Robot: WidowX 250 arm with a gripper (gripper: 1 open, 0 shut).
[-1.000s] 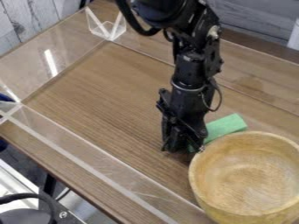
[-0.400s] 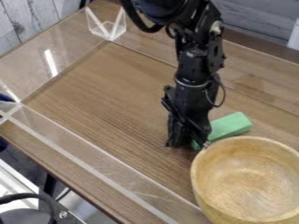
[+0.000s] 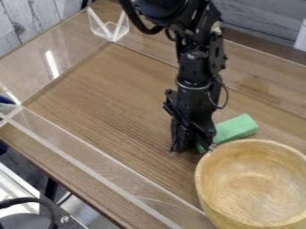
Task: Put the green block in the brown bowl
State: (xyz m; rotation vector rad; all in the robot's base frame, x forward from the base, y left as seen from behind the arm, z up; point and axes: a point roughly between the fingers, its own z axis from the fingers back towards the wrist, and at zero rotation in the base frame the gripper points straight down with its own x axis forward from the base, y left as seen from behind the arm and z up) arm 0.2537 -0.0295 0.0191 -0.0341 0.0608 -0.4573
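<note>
A lab-style robot test bench: a black arm [image 3: 191, 63] stands on a wood-grain table [image 3: 107, 89] fenced by clear plastic walls [image 3: 72, 148], with a whitewashed plank backdrop [image 3: 30, 18] behind and black cables [image 3: 30, 215] trailing below the front edge.

I can't read any text, label, brand, number or sign from my view here. Nothing legible stands on anything in the frame, and the picture is too coarse to pick out fine print.
</note>
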